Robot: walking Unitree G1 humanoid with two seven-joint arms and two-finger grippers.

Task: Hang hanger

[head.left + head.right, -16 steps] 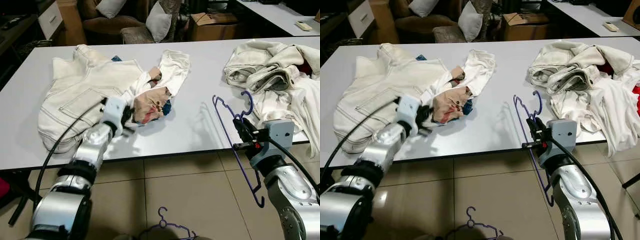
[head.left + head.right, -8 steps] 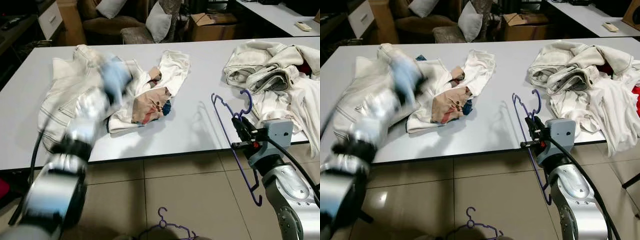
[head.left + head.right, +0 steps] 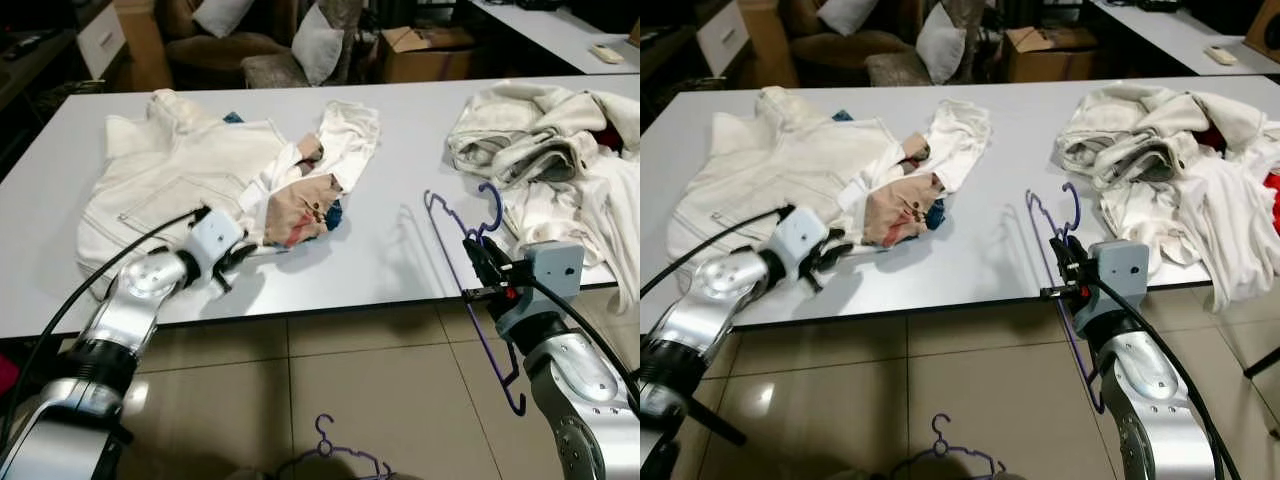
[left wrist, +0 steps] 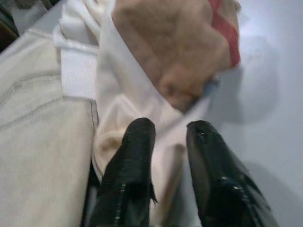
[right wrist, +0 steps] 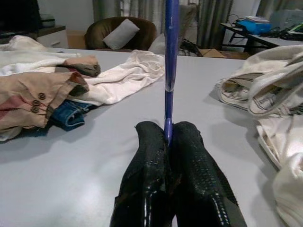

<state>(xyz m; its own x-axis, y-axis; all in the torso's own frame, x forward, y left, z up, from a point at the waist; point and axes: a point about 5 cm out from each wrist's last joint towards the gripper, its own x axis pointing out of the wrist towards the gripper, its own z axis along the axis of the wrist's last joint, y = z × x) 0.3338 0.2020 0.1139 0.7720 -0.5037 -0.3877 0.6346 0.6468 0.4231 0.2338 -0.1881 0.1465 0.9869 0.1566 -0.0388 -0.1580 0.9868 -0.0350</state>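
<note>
A purple wire hanger (image 3: 441,226) stands upright over the table's front edge, hook uppermost. My right gripper (image 3: 476,264) is shut on its wire, and the wire (image 5: 170,47) rises from between the closed fingers (image 5: 151,156). My left gripper (image 3: 234,264) lies low at the front hem of a cream denim jacket (image 3: 170,170) spread on the table's left. Its two black fingers (image 4: 137,142) stand slightly apart over white cloth (image 4: 118,99), beside a tan and red garment (image 4: 175,47).
The grey table (image 3: 400,130) has a heap of white clothes (image 3: 550,150) at the right, hanging over the front edge. A second purple hanger (image 3: 335,452) lies on the tiled floor below. Armchairs with cushions (image 3: 315,40) and a cardboard box (image 3: 425,45) stand behind.
My left arm swung up over the jacket in a blur and has come back down to the jacket's front hem. The right arm and its hanger have hardly moved.
</note>
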